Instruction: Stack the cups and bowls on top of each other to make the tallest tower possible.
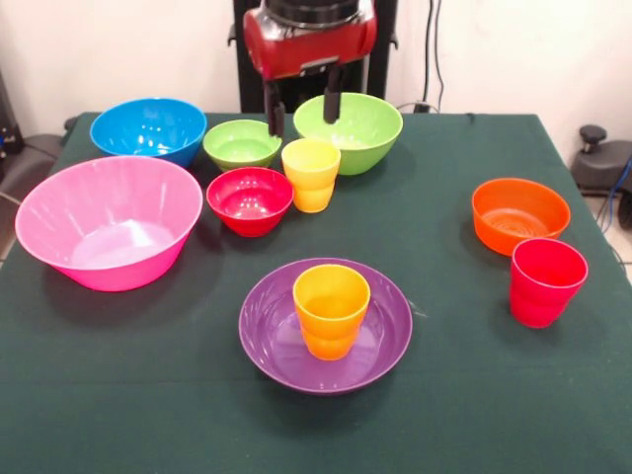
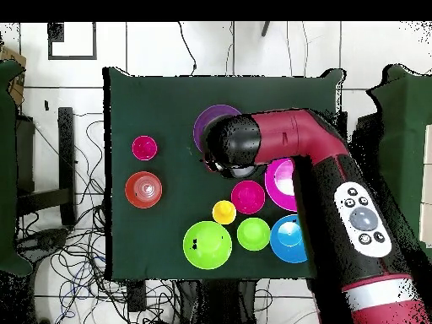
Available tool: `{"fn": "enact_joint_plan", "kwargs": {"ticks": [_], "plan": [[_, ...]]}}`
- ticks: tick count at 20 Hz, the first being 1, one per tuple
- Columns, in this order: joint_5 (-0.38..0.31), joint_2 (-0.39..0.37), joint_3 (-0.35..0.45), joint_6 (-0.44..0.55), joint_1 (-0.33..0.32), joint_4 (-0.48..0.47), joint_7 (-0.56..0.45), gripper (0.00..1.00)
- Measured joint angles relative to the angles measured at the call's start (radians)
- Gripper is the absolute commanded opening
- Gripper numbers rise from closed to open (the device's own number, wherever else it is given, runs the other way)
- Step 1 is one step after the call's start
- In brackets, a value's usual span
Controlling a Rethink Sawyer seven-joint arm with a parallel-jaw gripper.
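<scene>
The tower (image 1: 329, 318) so far is only two pieces: the orange cup (image 1: 331, 310) standing upright in the middle of the shallow purple bowl (image 1: 267, 341), near the front of the green counter (image 1: 118, 395). Behind the purple bowl sits the small red bowl (image 1: 249, 199), with the yellow cup (image 1: 311, 174) just beside it, and behind those the small green bowl (image 1: 241, 144) and the large lime bowl (image 1: 351, 130). The blue bowl (image 1: 149, 129) and the big pink bowl (image 1: 109, 234) lie further off to one side of the purple bowl, while the small orange bowl (image 1: 519, 214) and the red cup (image 1: 546, 281) stand well apart on its other side. The claw (image 1: 303, 111) hangs between the purple bowl and the yellow cup, its two dark fingers (image 1: 333, 106) spread and holding nothing. The step in hand looks like picking up the yellow cup; it would go best if the claw moved over the cup and came straight down with the fingers straddling the rim, clear of the lime bowl's edge, closed gently, then lifted high enough to pass over the orange cup before nesting it squarely.
</scene>
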Motion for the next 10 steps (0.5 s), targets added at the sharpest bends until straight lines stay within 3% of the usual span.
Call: {"fn": "enact_joint_plan", "kwargs": {"ticks": [10], "plan": [[0.029, 0.004, -0.015, -0.085, 0.08, 0.068, 0.02, 1.0]]}}
